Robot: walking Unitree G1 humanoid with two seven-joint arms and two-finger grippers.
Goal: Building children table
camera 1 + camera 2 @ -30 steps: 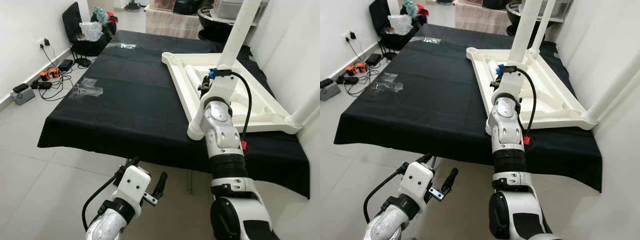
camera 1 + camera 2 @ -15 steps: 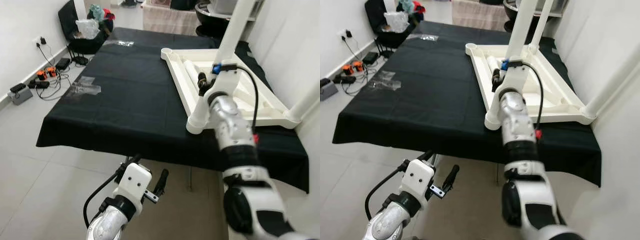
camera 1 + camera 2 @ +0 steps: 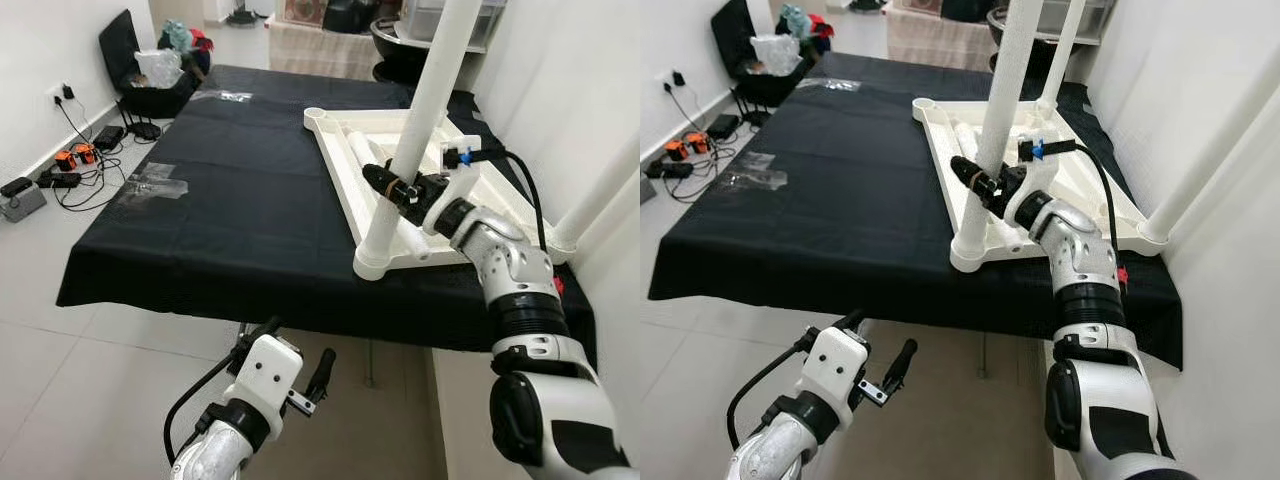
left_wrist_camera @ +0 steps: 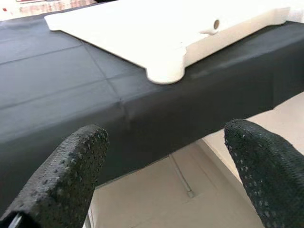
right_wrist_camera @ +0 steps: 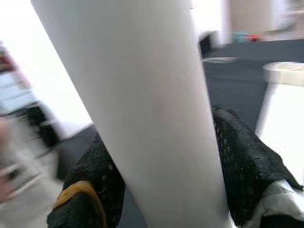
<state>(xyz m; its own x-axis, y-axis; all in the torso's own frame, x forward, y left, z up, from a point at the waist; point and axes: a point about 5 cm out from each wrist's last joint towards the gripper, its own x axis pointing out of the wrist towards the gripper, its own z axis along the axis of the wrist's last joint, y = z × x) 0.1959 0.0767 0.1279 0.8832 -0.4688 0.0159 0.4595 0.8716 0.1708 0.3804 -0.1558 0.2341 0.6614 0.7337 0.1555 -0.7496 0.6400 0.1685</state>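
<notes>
The white children's tabletop (image 3: 345, 185) lies upside down on the black-clothed table (image 3: 230, 210). A white leg (image 3: 420, 110) stands upright in its near left corner socket (image 3: 375, 262). My right gripper (image 3: 392, 186) is shut on this leg a little above the socket; in the right wrist view the leg (image 5: 152, 114) sits between both black fingers (image 5: 247, 161). Two more legs (image 3: 600, 190) (image 3: 1065, 50) stand at other corners. A loose white leg (image 3: 358, 150) lies inside the tabletop. My left gripper (image 3: 295, 350) hangs open in front of the table's front edge, facing the tabletop corner (image 4: 166, 71).
Crumpled clear plastic (image 3: 150, 185) lies on the cloth at the left. Cables and power adapters (image 3: 70, 160) lie on the floor by the left wall. A black chair with bags (image 3: 150, 70) stands at the far left. A white wall (image 3: 570, 80) runs close along the right side.
My right forearm has swung out to the right while its gripper stays at the near corner leg. The head view has shifted, so the table sits further left in the picture.
</notes>
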